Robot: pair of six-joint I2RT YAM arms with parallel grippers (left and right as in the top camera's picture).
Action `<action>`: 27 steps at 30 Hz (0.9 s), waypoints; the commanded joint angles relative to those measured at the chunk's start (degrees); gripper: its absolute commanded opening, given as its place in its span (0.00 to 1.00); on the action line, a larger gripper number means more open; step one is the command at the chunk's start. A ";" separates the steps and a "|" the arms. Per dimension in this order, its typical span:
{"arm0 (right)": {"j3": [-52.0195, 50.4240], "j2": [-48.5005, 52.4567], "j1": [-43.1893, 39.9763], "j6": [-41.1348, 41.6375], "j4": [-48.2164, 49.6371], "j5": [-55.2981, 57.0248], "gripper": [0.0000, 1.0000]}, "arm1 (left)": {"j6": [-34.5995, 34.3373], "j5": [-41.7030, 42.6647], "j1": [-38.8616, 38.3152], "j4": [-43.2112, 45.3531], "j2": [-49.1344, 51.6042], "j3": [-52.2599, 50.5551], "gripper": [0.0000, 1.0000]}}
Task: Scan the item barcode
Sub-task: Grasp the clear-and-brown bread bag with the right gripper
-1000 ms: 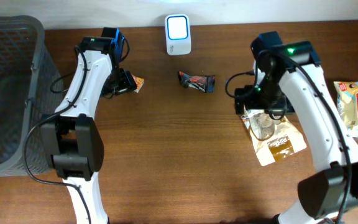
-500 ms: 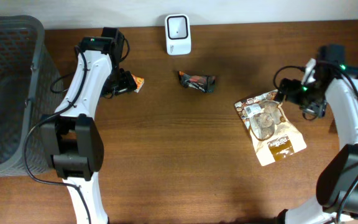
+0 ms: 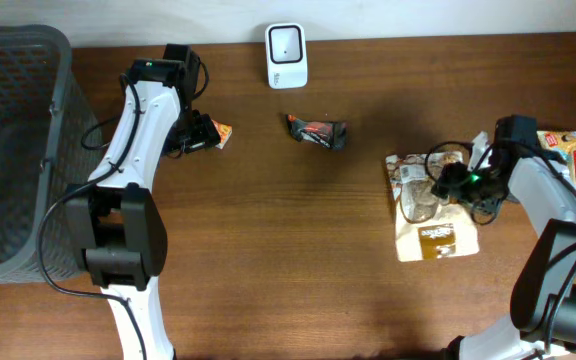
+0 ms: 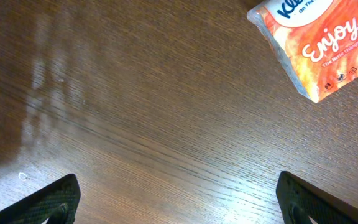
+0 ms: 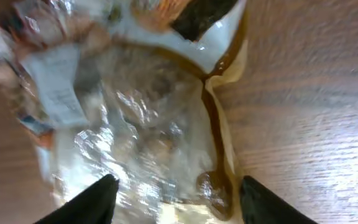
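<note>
Tan snack bag (image 5: 138, 124) lies between our right gripper's (image 5: 176, 200) jaws — whether gripped, we cannot tell through blur — while our left gripper (image 4: 178, 199) gapes near a tissue pack (image 4: 316, 43).

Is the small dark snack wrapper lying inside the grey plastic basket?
No, the small dark snack wrapper lies on the brown wooden table, near the white scanner, far from the grey plastic basket.

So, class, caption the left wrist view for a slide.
Open left gripper above brown wooden table, orange tissue pack top right.
</note>
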 commanded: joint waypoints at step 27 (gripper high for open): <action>-1.25 4.07 0.44 6.84 0.33 -2.36 0.14 | -0.55 -0.24 -0.02 -0.07 -0.13 0.28 0.99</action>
